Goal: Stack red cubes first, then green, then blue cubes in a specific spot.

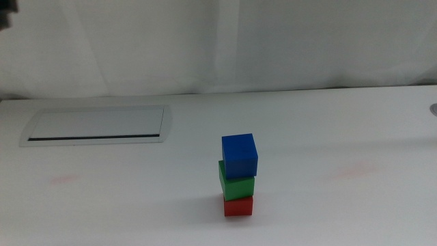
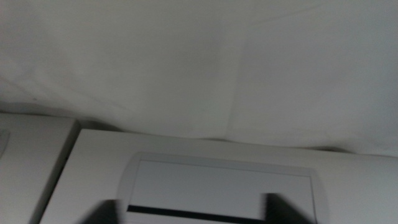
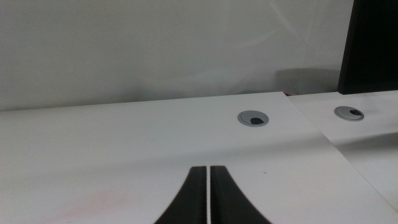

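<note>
In the middle view the three cubes stand as one stack on the white tabletop, right of centre near the front. The red cube [image 1: 238, 206] is at the bottom, the green cube [image 1: 236, 183] sits on it, and the blue cube [image 1: 240, 154] is on top, set slightly to the right. No gripper touches the stack, and only a dark edge of an arm shows in the top left corner of the middle view. In the left wrist view my left gripper [image 2: 193, 210] is open with nothing between its jaws, facing the grey-framed panel [image 2: 217, 186]. My right gripper [image 3: 207, 193] is shut on nothing, away from the cubes.
The grey-framed rectangular panel [image 1: 95, 125] lies at the back left of the table. Two round grey cable grommets [image 3: 254, 118] [image 3: 348, 112] and a dark screen edge [image 3: 373, 43] show in the right wrist view. A white curtain hangs behind the table.
</note>
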Robot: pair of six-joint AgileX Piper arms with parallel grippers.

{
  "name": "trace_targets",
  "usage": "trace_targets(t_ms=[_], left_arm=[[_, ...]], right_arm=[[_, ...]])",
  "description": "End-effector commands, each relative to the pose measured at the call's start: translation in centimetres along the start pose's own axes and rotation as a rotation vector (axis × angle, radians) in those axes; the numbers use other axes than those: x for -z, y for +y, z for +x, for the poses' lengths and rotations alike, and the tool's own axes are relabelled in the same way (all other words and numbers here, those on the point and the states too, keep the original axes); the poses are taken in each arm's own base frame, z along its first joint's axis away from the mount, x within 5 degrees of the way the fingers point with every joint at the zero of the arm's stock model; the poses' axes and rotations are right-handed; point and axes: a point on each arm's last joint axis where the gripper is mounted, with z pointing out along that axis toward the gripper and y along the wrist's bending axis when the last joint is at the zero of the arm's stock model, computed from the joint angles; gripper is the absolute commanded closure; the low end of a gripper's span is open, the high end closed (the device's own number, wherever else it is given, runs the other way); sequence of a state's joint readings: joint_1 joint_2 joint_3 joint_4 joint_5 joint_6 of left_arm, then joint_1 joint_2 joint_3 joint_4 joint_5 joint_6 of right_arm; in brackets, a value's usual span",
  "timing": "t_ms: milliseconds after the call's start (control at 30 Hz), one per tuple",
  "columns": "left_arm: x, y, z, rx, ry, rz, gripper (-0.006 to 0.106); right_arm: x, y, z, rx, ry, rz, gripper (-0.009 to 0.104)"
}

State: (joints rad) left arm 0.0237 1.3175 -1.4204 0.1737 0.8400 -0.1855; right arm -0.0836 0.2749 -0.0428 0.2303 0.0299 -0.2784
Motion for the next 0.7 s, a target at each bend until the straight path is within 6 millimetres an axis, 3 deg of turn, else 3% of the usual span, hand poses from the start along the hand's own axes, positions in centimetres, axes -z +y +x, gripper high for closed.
trace_targets(t_ms=[0,67,100,300,467,667], left_arm=[[1.3,0.6,1.1,-0.004,-0.035,0.012,0.062],[2.6,0.8,2.3,0.01,-0.085,0.018,0.098],[3.4,0.9,3.1,0.011,-0.111,0.022,0.103],[7.4,1.4,7.9,0.029,-0.313,0.056,0.103],[10.4,1.9,13.2,0.021,-0.464,0.073,0.103],[9.4,1.9,19.8,0.018,-0.569,0.099,0.103]], right_arm=[[0.0,0.0,0.1,0.007,-0.004,0.005,0.097],[0.0,0.0,0.1,0.007,-0.004,0.005,0.097],[0.0,0.0,0.1,0.007,-0.004,0.005,0.097],[0.0,0.0,0.1,0.007,-0.004,0.005,0.097],[0.0,0.0,0.1,0.007,-0.004,0.005,0.097],[0.0,0.0,0.1,0.007,-0.004,0.005,0.097]])
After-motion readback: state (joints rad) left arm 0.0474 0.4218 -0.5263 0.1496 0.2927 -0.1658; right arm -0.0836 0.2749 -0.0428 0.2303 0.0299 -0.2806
